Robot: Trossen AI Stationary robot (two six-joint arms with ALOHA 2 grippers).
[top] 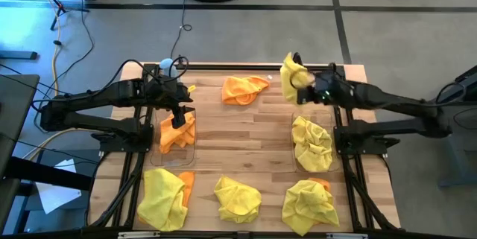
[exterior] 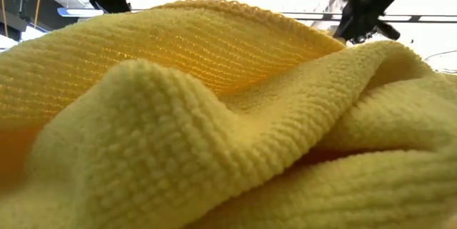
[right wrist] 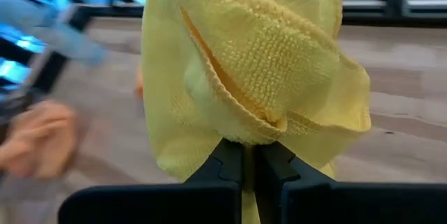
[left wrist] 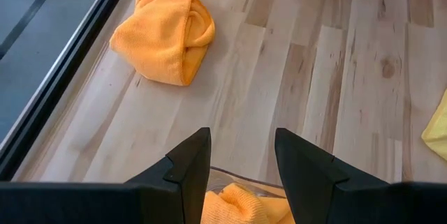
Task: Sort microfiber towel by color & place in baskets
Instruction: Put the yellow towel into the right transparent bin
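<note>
- Two arms are at work over the bench (top: 246, 135): the right gripper (right wrist: 249, 155) hangs near the far edge with its fingers pinched tight on a yellow towel (top: 293, 77), which bunches up clear of the wood.
- The left gripper (left wrist: 241, 155) hovers well above the left basket (top: 177, 132), fingers parted partway and holding nothing; orange cloth already lies in that bin.
- The right basket (top: 311, 144) holds yellow cloth.
- An orange towel (top: 243, 88) lies loose at the far middle; three more heaps, mostly yellow with orange showing in two, sit along the near edge.
- I judge the step as carrying yellow: next comes a swing toward the right basket, then a release above it.
</note>
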